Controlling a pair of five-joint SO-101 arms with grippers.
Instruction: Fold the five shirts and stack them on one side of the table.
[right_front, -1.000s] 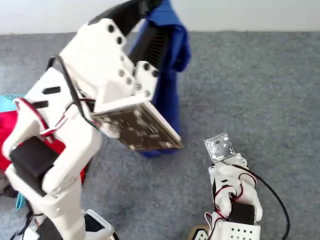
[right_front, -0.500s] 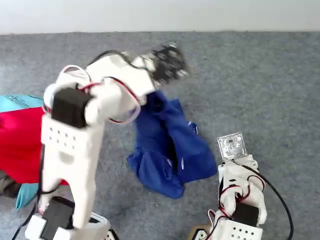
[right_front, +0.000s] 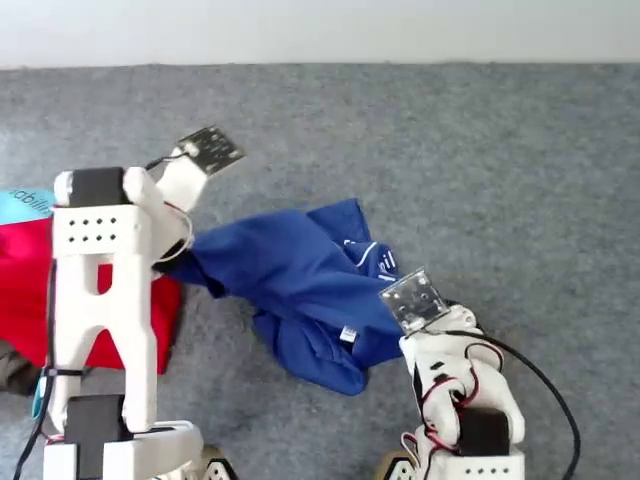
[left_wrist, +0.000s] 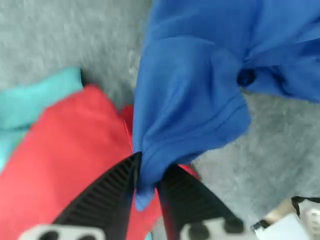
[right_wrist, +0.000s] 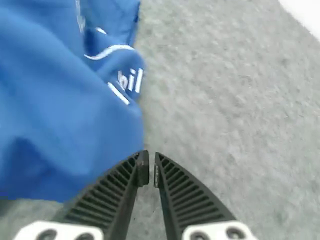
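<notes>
A blue shirt (right_front: 310, 285) lies crumpled in the middle of the grey table, one corner stretched toward the left. My left gripper (left_wrist: 147, 177) is shut on that corner, just above the edge of a red shirt (left_wrist: 65, 165). In the high view the left arm (right_front: 100, 260) stands over the red shirt (right_front: 30, 290), which lies on a teal shirt (right_front: 25, 205). My right gripper (right_wrist: 149, 167) is slightly open and empty, low over the table beside the blue shirt's (right_wrist: 60, 100) right edge. The right arm (right_front: 455, 380) sits at the front right.
Grey felt-like table surface (right_front: 520, 170) stretches free to the right and back. A white wall runs along the far edge. A bit of teal fabric (left_wrist: 30, 105) shows beside the red shirt in the left wrist view.
The left arm came down and swung left, bringing the blue shirt from hanging in the air to lying on the table, stretched toward the red shirt. The right arm barely moved.
</notes>
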